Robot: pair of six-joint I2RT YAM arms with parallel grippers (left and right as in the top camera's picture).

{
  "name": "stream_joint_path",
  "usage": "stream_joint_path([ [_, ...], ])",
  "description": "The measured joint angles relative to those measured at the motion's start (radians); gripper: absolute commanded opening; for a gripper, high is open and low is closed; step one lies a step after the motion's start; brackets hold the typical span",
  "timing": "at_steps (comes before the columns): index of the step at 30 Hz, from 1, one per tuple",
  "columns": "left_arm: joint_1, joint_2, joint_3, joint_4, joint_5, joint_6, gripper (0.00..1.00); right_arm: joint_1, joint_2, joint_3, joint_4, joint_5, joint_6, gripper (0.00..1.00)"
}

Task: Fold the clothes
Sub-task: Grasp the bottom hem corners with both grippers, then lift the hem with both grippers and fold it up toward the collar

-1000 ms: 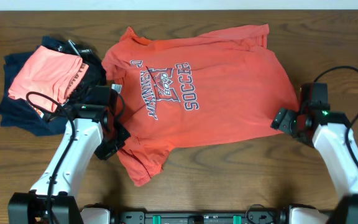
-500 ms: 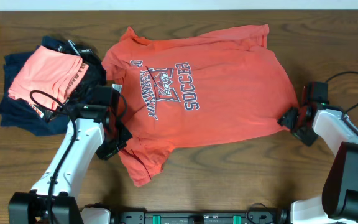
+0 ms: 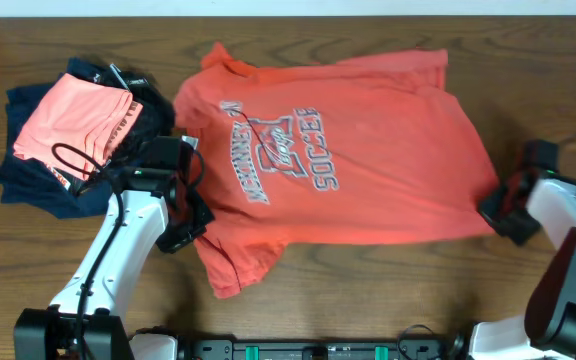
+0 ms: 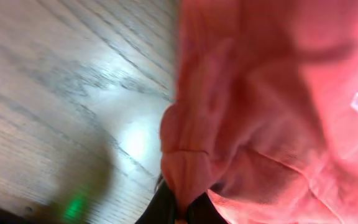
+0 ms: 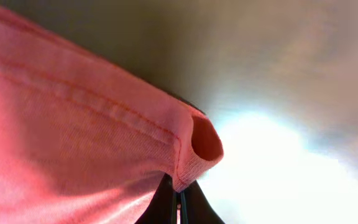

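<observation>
Red-orange cotton T-shirt with navy-and-white lettering (image 3: 368, 170) lies spread print-up mid wooden table (image 3: 528, 70), collar end to the left. Left gripper (image 3: 186, 232) is closed, pinching bunched fabric at the shirt's near-left edge by the sleeve. Right gripper (image 3: 496, 208) is closed, pinching the stitched hem at the near-right corner. Salmon-pink garment (image 3: 68, 120) sits on dark navy garments (image 3: 28, 180) at the far left, just beside the shirt.
</observation>
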Motion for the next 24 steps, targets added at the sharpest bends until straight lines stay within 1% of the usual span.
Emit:
stream_joint_path([
  [3, -0.001, 0.0, 0.0, -0.027, 0.05, 0.043, 0.06, -0.106, -0.035, -0.01, -0.088, 0.016, 0.0, 0.01],
  [6, -0.004, 0.0, 0.0, -0.085, 0.085, 0.071, 0.06, -0.16, -0.098, -0.012, -0.153, 0.027, -0.006, 0.01],
  [11, -0.005, 0.0, 0.0, -0.181, 0.102, 0.116, 0.06, -0.17, -0.173, -0.012, -0.224, 0.046, -0.016, 0.01],
  [18, -0.005, 0.0, 0.0, -0.187, 0.117, 0.176, 0.06, -0.17, -0.177, -0.012, -0.256, 0.059, -0.029, 0.01],
  [21, -0.005, -0.004, -0.001, -0.229, 0.122, 0.195, 0.06, -0.17, -0.177, -0.012, -0.295, 0.068, -0.03, 0.01],
  [24, -0.005, -0.051, -0.003, -0.269, 0.124, 0.206, 0.06, -0.178, -0.177, -0.012, -0.308, 0.069, -0.031, 0.01],
])
